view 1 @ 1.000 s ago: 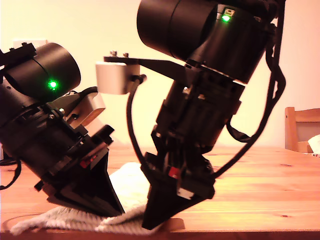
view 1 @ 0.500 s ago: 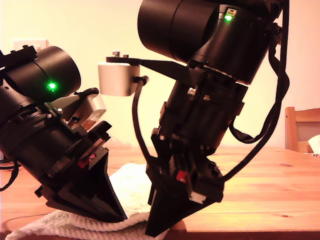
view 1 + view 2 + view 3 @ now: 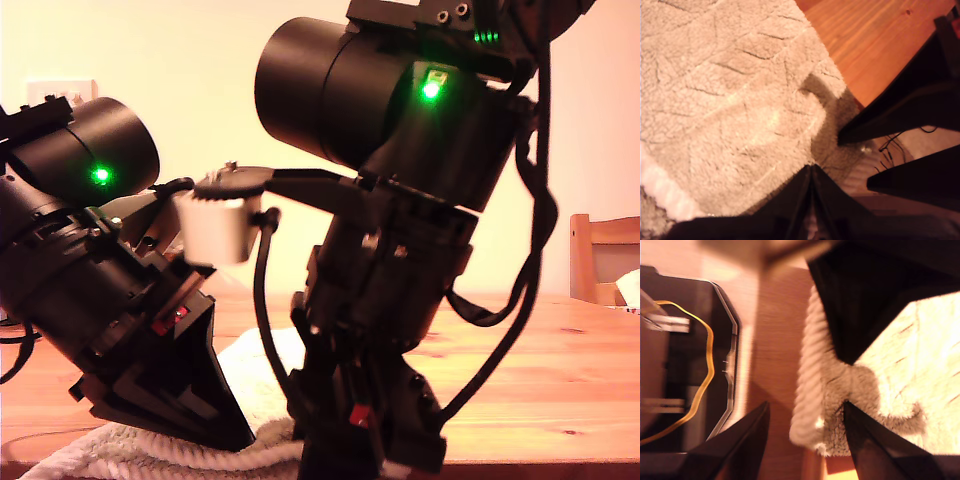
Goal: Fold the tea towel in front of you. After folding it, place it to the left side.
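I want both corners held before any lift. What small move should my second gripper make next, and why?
Probably close my second gripper on the tea towel. Its jaws stand open astride the towel's corded hem at the corner, gripping nothing, while my first gripper looks shut on the cloth.

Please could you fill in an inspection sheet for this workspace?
Surface: wooden table, bare where it shows.
Job's things: tea towel, one layer over another, corded hem near the table edge.
Clutter: black tray with a yellow cable, past the table edge.
Grippers: my first gripper shut, tips at the towel; my second gripper open, astride the hem.
Cables: black cable looping off an arm.
Surroundings: chair, pale wall.
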